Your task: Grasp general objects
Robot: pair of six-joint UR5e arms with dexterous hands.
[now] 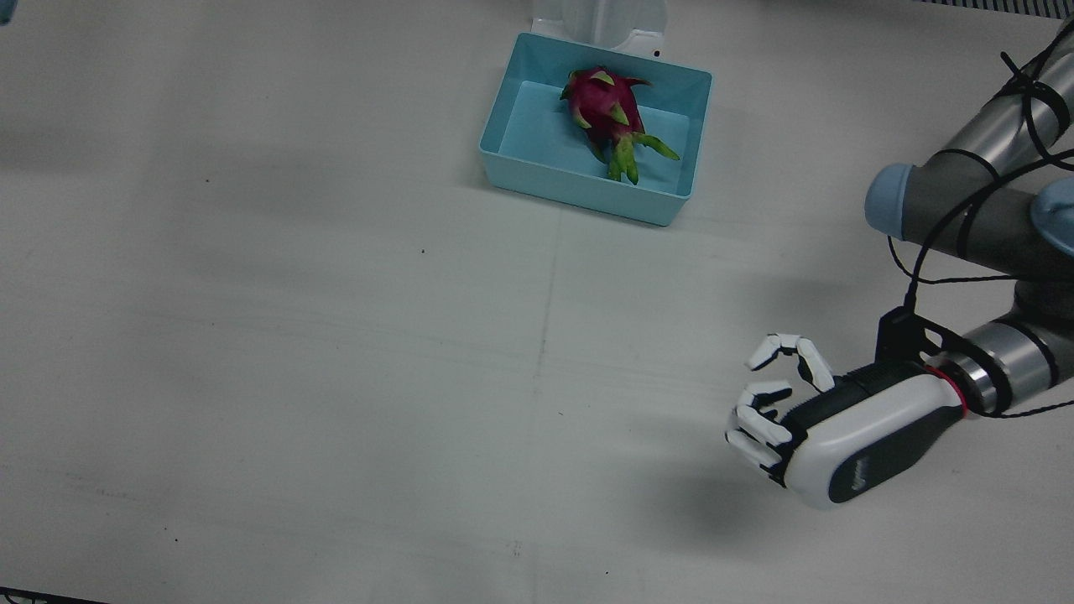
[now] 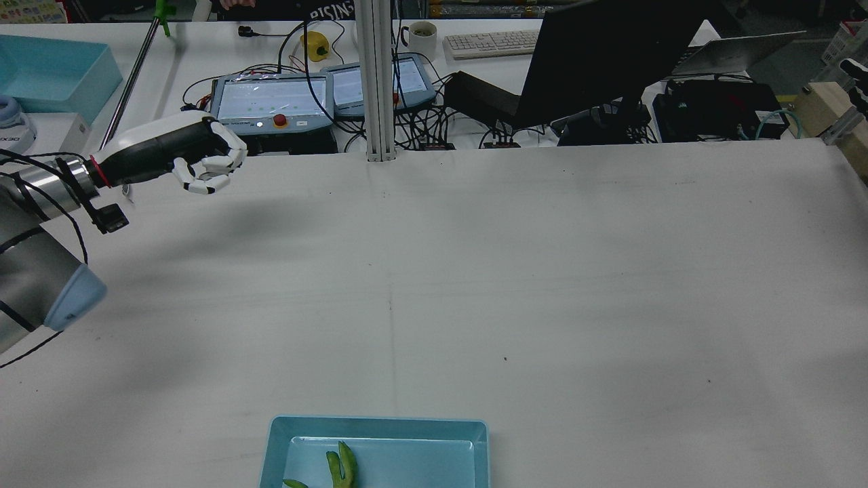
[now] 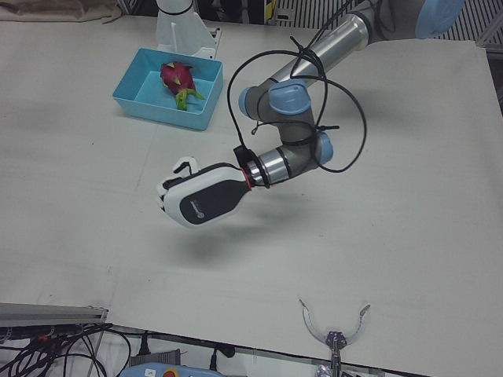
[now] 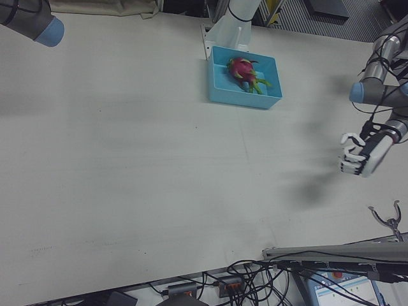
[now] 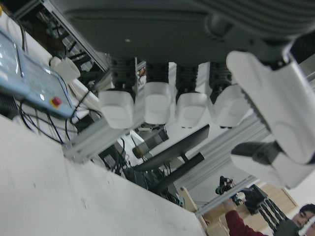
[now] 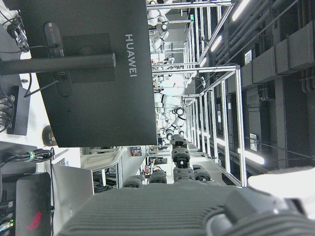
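Observation:
A pink dragon fruit (image 1: pixel 606 105) with green scales lies in a light blue bin (image 1: pixel 503 92) at the table's robot-side edge; only its green tips (image 2: pixel 341 464) show in the rear view. My left hand (image 1: pixel 826 428) hovers above bare table, far from the bin, near the operators' side. It holds nothing, and its fingers (image 5: pixel 157 103) are loosely curled and apart from the thumb. It also shows in the rear view (image 2: pixel 180 152) and the left-front view (image 3: pixel 200 200). My right hand (image 6: pixel 162 206) shows in its own view and the left hand view, raised, fingers extended, empty.
Beyond the table's far edge stand a monitor (image 2: pixel 610 54), two teach pendants (image 2: pixel 271 98), cables and a metal post (image 2: pixel 375 81). A claw-shaped tool (image 3: pixel 334 330) sits off the operators' edge. The right arm's elbow (image 4: pixel 29 16) is at the right-front view's top left corner.

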